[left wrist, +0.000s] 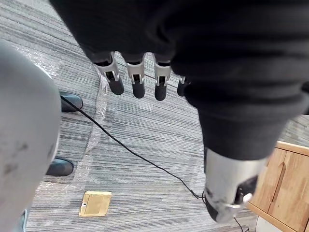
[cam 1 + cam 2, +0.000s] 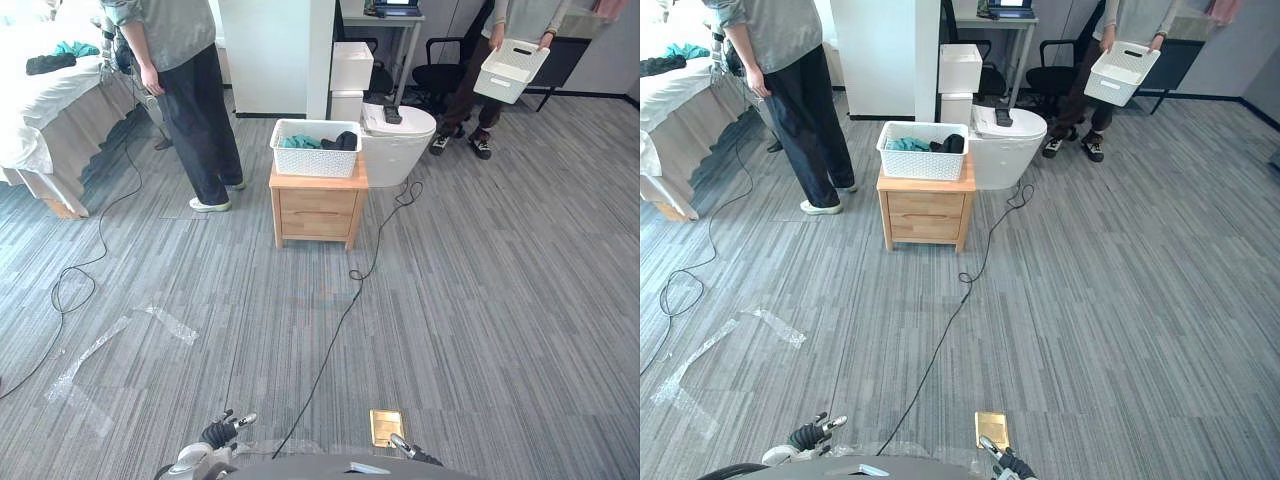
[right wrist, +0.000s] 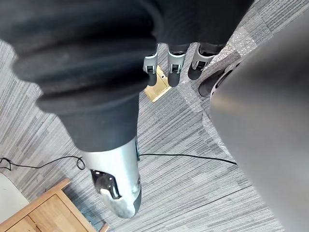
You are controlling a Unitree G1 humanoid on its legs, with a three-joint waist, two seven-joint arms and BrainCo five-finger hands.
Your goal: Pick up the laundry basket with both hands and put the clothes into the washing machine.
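A white laundry basket with teal and black clothes in it stands on a small wooden nightstand, far ahead of me. Right beside it sits a white rounded toilet with a dark object on its lid. My left hand and right hand hang low at the near edge, far from the basket. In the wrist views the left hand's fingers and the right hand's fingers point straight down at the carpet, open and holding nothing.
A person in dark trousers stands just left of the nightstand. Another person at the back right holds a white basket. A bed lies at far left. A black cable crosses the carpet, with a brass floor plate near me.
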